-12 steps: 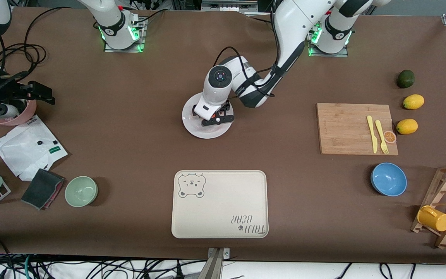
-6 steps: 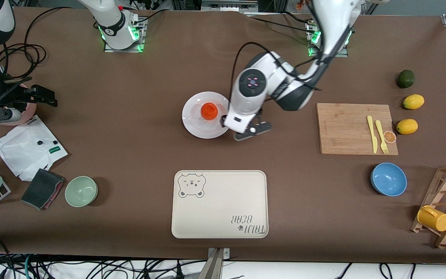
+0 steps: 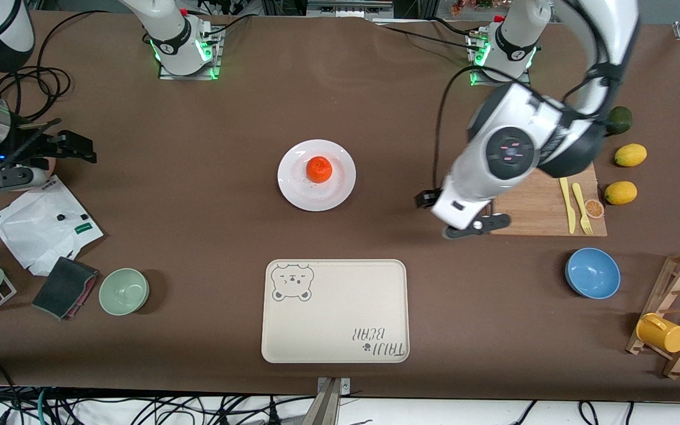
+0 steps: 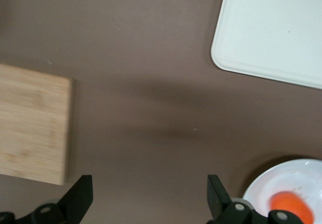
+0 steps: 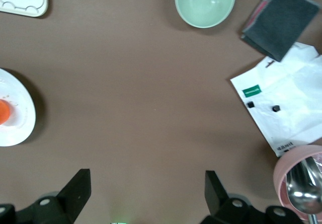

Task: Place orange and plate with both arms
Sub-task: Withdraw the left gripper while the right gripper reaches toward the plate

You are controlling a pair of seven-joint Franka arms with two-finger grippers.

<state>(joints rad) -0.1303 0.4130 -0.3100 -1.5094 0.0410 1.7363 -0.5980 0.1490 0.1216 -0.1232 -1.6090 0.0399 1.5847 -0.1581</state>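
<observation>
I am noting the small round orange point(image 3: 319, 169) sitting on the glossy white plate point(image 3: 340, 188), the left gripper point(image 3: 463, 223) released over the table beside the cutting board, the right gripper point(image 3: 45, 154) released, waiting; plate transfer needs level, rim-edge grasping.

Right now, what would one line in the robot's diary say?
orange: on plate | left pincer: open, over table beside cutting board | right pincer: open, waiting
</observation>
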